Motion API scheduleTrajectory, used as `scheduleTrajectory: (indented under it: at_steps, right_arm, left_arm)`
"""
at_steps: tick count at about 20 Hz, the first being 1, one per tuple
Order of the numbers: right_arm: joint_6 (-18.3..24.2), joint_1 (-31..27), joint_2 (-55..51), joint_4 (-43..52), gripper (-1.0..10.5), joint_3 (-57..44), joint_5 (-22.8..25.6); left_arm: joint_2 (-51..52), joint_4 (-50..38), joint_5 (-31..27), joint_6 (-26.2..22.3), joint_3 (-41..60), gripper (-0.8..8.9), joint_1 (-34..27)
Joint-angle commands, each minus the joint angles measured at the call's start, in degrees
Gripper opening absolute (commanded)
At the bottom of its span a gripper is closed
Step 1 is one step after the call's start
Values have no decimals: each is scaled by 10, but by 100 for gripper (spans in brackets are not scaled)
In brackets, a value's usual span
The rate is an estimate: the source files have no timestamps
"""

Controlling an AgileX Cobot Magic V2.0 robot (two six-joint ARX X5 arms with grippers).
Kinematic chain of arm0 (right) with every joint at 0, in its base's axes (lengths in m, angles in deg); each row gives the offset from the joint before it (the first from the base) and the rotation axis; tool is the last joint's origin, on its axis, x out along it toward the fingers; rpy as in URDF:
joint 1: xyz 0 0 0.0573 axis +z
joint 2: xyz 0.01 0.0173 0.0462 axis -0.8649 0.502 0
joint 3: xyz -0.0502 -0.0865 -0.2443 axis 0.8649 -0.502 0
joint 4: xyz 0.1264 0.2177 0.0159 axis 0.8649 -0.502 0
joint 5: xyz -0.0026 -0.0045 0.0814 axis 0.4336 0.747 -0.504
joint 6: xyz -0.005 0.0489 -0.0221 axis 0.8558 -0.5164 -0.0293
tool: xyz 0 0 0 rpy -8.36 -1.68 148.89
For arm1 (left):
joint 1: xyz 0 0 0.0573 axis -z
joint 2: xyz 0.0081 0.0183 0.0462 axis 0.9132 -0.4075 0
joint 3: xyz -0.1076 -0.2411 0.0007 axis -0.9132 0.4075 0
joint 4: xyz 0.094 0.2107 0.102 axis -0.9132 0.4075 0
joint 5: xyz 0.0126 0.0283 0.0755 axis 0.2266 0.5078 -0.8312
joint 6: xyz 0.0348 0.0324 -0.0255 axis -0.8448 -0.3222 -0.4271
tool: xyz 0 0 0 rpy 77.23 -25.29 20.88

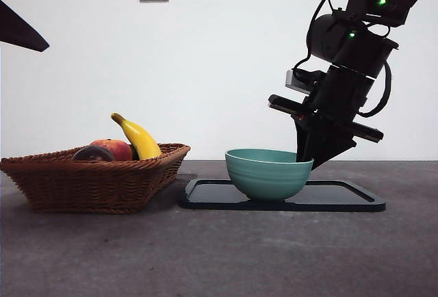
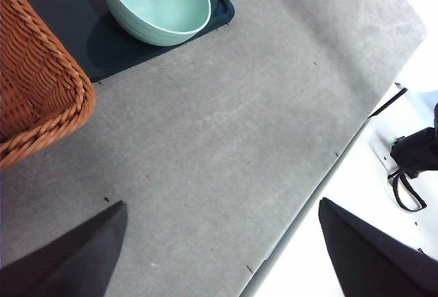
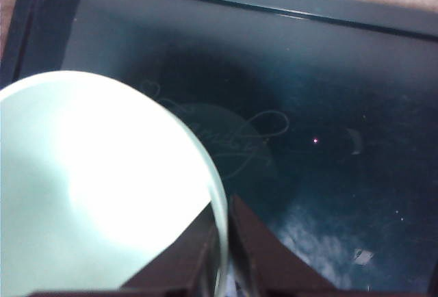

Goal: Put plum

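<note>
- Sitting at about nine o'clock in the front view, the wicker basket (image 1: 96,184) holds the plum (image 1: 94,153), dark maroon and glossy, touching the apple (image 1: 116,148) beside the banana (image 1: 139,137).
- Judging by its sheen, the plum looks smooth, firm and slippery; gripping across its widest middle seems safest.
- Left end effector (image 2: 219,256) hangs released over the counter (image 2: 239,139).
- Right end effector (image 3: 222,256), near three o'clock, is clenched on the rim of the teal bowl (image 1: 267,174) on the tray (image 1: 342,198).

Teal bowl (image 1: 268,172) on black tray (image 1: 342,198), ctr-right. Gripper (image 1: 307,158) at bowl's rim, 2 o'clock side. Wicker basket (image 1: 96,181) at 9 o'clock w/ banana (image 1: 139,137), apple (image 1: 116,148), plum (image 1: 93,153).
</note>
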Motion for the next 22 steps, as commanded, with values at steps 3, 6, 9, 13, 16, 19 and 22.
scheduleTrajectory:
  at_steps: [3, 6, 9, 13, 16, 19, 22]
  right_arm:
    - [2, 3, -26, -2, 13, 26, -1]
    - [6, 3, -93, -23, 14, 26, -1]
    - [23, 3, -178, -70, 13, 26, -1]
    - [56, 8, -282, -157, 13, 26, -1]
    - [74, 20, -349, -226, 13, 25, -1]
    - [74, 32, -395, -251, 13, 24, 0]
    - [74, 43, -413, -254, 13, 4, 1]
  left_arm:
    - [-4, 3, 4, -9, -6, 436, 2]
    - [-4, 2, 4, -9, -6, 436, 2]
    - [-4, 3, 4, -9, -6, 436, 2]
    - [-4, 2, 4, -9, -6, 436, 2]
    - [-4, 2, 4, -9, -6, 436, 2]
    - [-4, 2, 4, -9, -6, 436, 2]
    - [-4, 2, 4, -9, -6, 436, 2]
